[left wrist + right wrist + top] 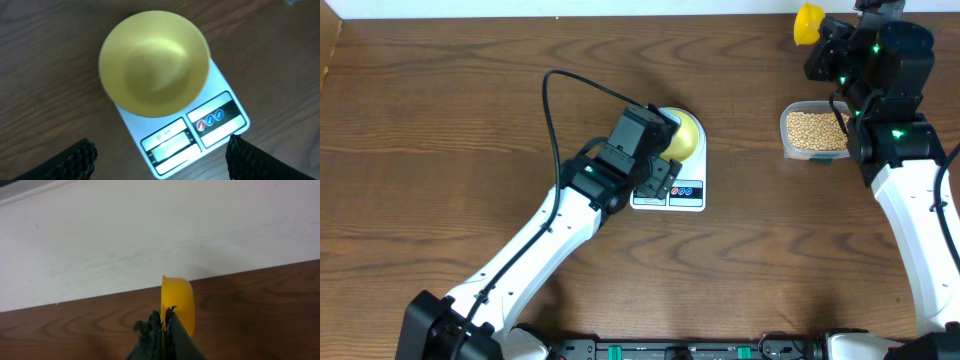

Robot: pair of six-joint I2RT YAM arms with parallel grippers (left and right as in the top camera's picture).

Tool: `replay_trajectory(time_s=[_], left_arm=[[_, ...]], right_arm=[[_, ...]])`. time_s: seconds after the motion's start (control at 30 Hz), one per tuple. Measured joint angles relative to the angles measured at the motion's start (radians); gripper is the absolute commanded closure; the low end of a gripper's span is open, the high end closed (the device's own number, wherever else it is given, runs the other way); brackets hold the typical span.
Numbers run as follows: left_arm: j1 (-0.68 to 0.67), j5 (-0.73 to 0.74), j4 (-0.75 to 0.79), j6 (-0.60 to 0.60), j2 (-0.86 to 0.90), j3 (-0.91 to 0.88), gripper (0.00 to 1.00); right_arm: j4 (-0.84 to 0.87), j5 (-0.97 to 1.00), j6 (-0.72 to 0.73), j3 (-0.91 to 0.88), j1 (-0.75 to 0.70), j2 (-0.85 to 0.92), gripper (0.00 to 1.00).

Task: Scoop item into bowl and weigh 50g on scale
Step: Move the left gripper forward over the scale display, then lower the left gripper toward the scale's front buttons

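Yellow scoop (808, 22), apparently clear container (785, 148), wooden table (440, 120)

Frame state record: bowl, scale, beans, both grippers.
bowl: empty, sitting on the scale
scale: display unreadable
beans: in clear container, none in the bowl
left gripper: above the scale, jaws open, holding nothing
right gripper: jaws shut on yellow scoop
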Motion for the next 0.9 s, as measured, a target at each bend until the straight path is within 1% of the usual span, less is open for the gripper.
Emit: replay_trajectory(time_s=[0.1, 0.13, 0.33, 0.7, 0.9], left_arm=[[-0.015, 0.000, -0.028, -0.006, 0.000, 0.000, 0.14], [-0.016, 0.000, -0.040, -0.013, 0.000, 0.000, 0.01], [-0.017, 0.000, -0.043, -0.039, 0.005, 0.000, 0.01], [-0.017, 0.000, -0.043, -0.051, 0.107, 0.000, 0.01], [-0.017, 0.000, -0.044, -0.065, 0.117, 0.000, 0.01]], right_arm=[[-0.004, 0.000, 0.000, 0.000, 0.000, 0.009, 0.99], [-0.006, 0.000, 0.000, 0.000, 0.000, 0.014, 0.99], [-0.006, 0.000, 0.000, 0.000, 0.000, 0.046, 0.99], [-0.006, 0.000, 0.000, 0.000, 0.000, 0.061, 0.99], [-0.005, 0.000, 0.000, 0.000, 0.000, 0.061, 0.99]])
